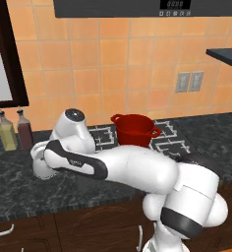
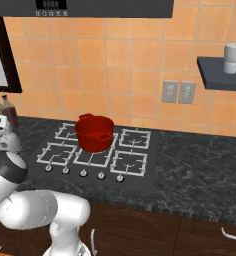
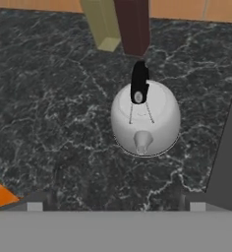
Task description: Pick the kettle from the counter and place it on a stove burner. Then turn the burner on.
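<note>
- Far left of the left base view: two bottles against the orange tile wall – a pale yellow bottle [image 1: 8, 134] and a dark brown bottle [image 1: 24, 132] just beside it, both upright on the counter [image 1: 19, 184].
- Counter is dark speckled stone with brown cabinets below; it runs left and right of the cooktop.
- Kettle [image 3: 145, 118] – small, silvery-white, black handle across the top, spout toward the camera in the hand view. Upright on the counter, near the bottles, left of the cooktop edge.
- In the right base view the kettle [image 2: 6, 141] shows at the far left edge, partly behind the arm.
- Gripper [image 3: 116, 204] hangs above the kettle, looking down on it; the tips sit at the bottom corners of the hand view, jaws spread wide, nothing between them, not touching the kettle.
- Arm folds over the counter to the left in the left base view, partly hiding the kettle there.
- Black cooktop [image 2: 140, 172] in the middle, pale grey wire grates; front-left stove burner [image 2: 56, 152] is bare.
- Red pot [image 2: 94, 132] with two handles sits on the middle grates.
- Row of small round knobs [image 2: 83, 173] along the cooktop's front edge.
- Right of the stove: more counter, two wall sockets [image 2: 178, 92] on the tile.
- Far right: dark shelf [image 2: 222, 75] with a white cup [image 2: 234, 58] on it.
</note>
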